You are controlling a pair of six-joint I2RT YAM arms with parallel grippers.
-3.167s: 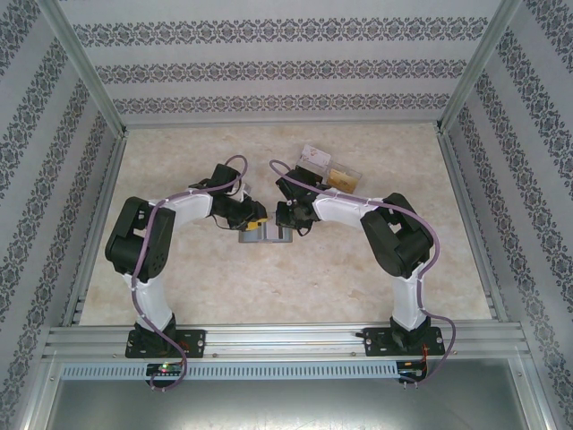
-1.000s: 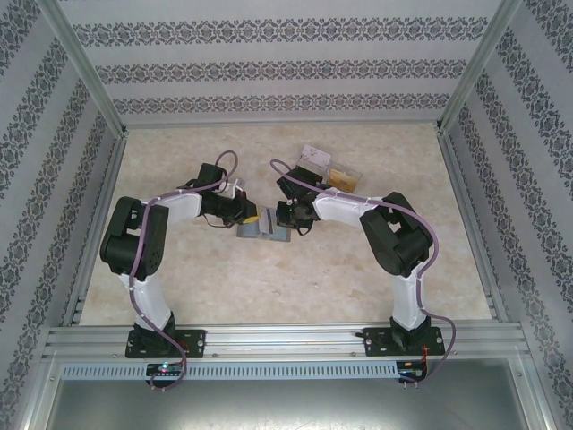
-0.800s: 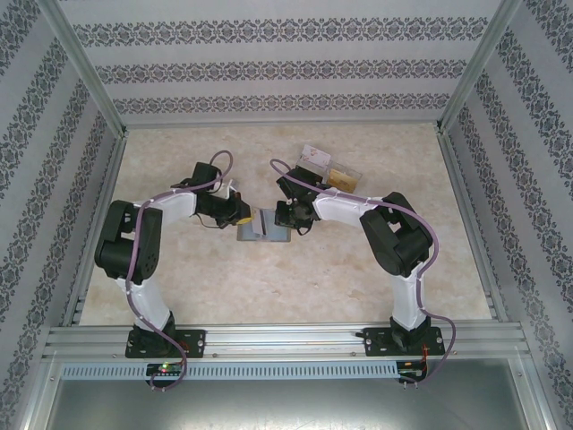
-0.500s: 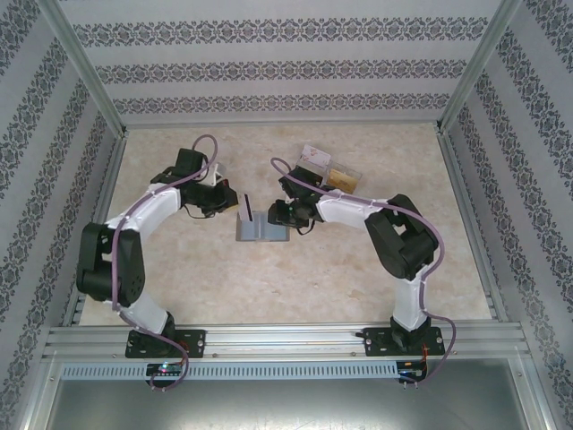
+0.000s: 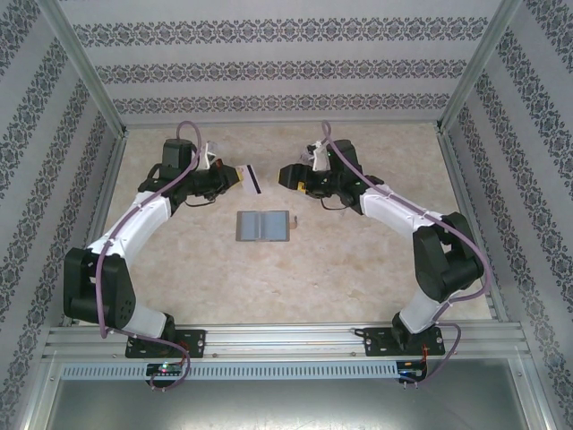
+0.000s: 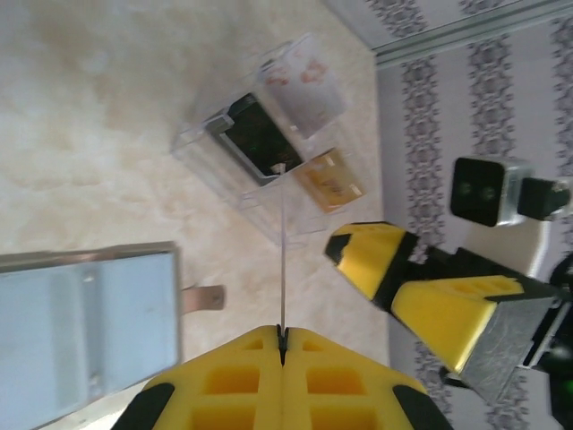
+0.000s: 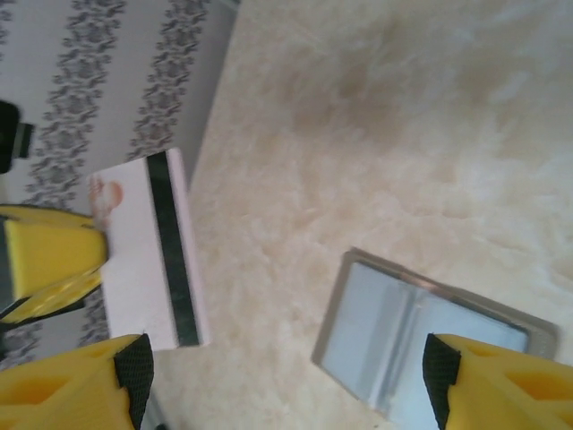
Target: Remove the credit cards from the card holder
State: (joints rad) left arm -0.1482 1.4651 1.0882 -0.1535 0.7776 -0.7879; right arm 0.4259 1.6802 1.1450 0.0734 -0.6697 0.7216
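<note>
Left hand [image 6: 283, 336] lifted card [image 7: 148, 255]; right-wrist view shows stripe [image 7: 173, 251].

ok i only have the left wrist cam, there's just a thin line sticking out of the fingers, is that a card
observer: yes. the right wrist view shows its face: a white card with a dark stripe, pinched by the left gripper at the long edge away from the stripe.
operator: is the right gripper open
observer: yes. its own camera shows the right gripper with its fingers wide apart and nothing held.
operator: and the wallet, i only get part of it
observer: in the top view the wallet lies open and flat on the table, nearer the arm bases than both grippers, and neither touches it.
</note>
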